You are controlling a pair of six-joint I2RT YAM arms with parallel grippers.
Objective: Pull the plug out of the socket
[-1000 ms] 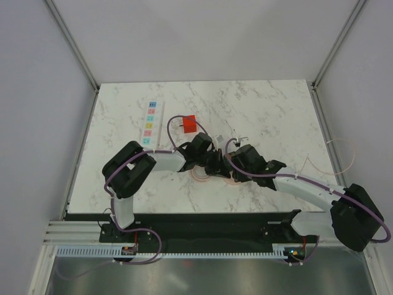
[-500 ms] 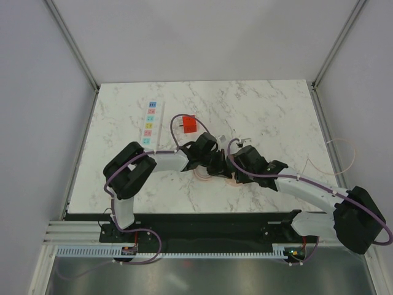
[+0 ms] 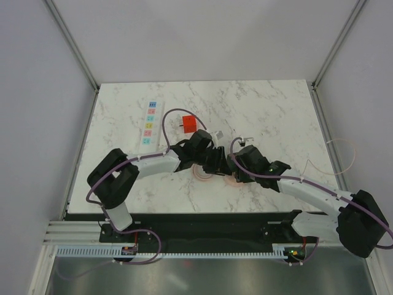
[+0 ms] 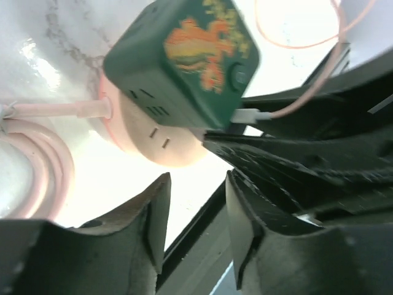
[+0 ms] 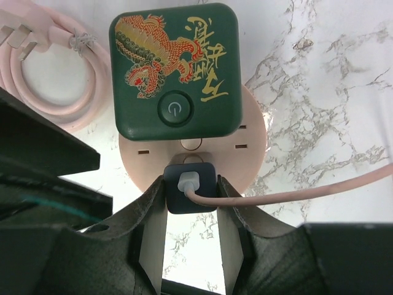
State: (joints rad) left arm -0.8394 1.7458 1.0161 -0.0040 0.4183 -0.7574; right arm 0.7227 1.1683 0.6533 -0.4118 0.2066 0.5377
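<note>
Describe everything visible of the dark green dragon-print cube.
The dark green cube looks like glossy plastic, with a red and gold dragon, gold characters and a round power button on top, slots on one side. It sits on a round pink socket base. Just beside it the right gripper clamps a small dark plug.

My worktop is white marble veined in grey. The power strip is white, with a row of small squares in blue, pink, yellow and teal. The block at the back is bright red-orange. The cube is dark green, printed with an orange-red and gold dragon, gold characters and a pale power mark. Its round base is pale pink, as are the coiled cord and the thin cable. The adapter block is navy and its connector white. My right hand and left hand are black. My left arm has white links, black joints and a purple hose.
</note>
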